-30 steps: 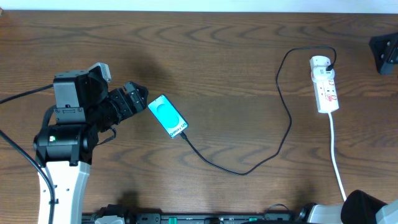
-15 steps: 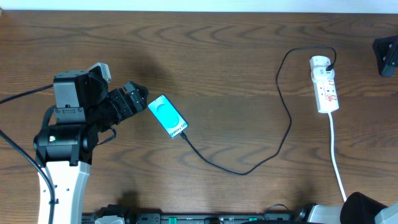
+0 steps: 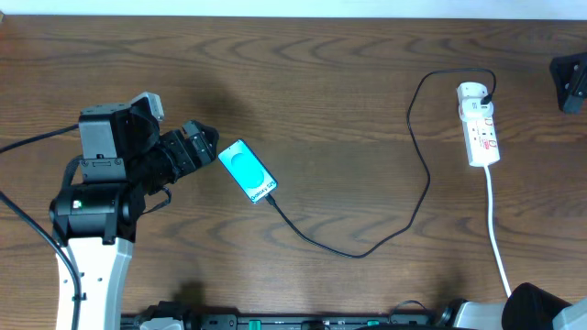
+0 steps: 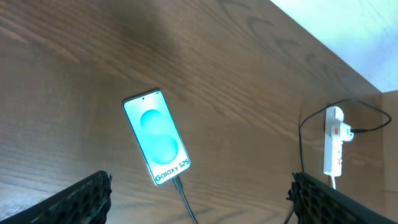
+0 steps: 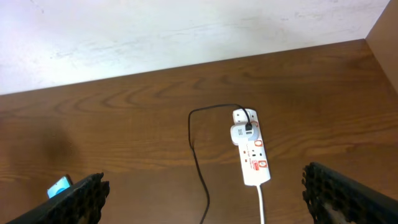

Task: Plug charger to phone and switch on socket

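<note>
The phone [image 3: 248, 171] lies flat on the table, teal screen up, and also shows in the left wrist view [image 4: 157, 137]. The charger cable [image 3: 358, 254] has its tip in the phone's near end [image 4: 177, 182]. From there it loops right and up to a plug in the socket strip [image 3: 480, 128]. My left gripper [image 3: 204, 147] is open and empty just left of the phone, which lies ahead between the fingers [image 4: 200, 186]. My right gripper [image 5: 204, 186] is open and empty, high up and well back from the socket [image 5: 252, 152]. The switch positions are too small to tell.
The strip's white cord [image 3: 495, 220] runs down towards the table's front edge. A black part of the right arm [image 3: 570, 84] shows at the far right edge. A pale wall [image 5: 186, 31] stands behind the table. The table's right edge is close to the strip.
The black arm part at the right edge has shifted slightly to the right. The phone, cable, socket and left gripper have not moved.
</note>
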`<control>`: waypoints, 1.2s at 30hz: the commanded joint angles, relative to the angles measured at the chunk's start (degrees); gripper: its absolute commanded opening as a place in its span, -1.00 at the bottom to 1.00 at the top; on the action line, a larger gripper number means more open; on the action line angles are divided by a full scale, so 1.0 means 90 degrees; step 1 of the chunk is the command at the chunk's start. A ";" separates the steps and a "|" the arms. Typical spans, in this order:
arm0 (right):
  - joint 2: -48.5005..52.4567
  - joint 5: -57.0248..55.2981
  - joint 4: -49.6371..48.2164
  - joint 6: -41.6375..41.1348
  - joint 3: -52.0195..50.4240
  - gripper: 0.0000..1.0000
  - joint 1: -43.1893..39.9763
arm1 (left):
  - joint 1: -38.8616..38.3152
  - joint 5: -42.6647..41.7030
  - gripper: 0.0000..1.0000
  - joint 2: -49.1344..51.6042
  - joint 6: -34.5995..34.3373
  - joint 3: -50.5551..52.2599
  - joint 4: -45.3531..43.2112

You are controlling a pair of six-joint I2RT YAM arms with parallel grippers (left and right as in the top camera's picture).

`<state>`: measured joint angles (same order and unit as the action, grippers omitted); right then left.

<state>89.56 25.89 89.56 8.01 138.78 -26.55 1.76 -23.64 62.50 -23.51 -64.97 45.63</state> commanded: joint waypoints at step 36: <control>-0.0087 -0.0012 0.0024 0.0073 -0.0010 0.99 0.0068 | 0.0017 0.1758 0.85 -0.4651 0.0163 0.2905 0.0015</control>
<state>89.54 25.89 89.76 8.01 138.72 -26.55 1.76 -8.75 23.73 -23.24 -42.13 47.92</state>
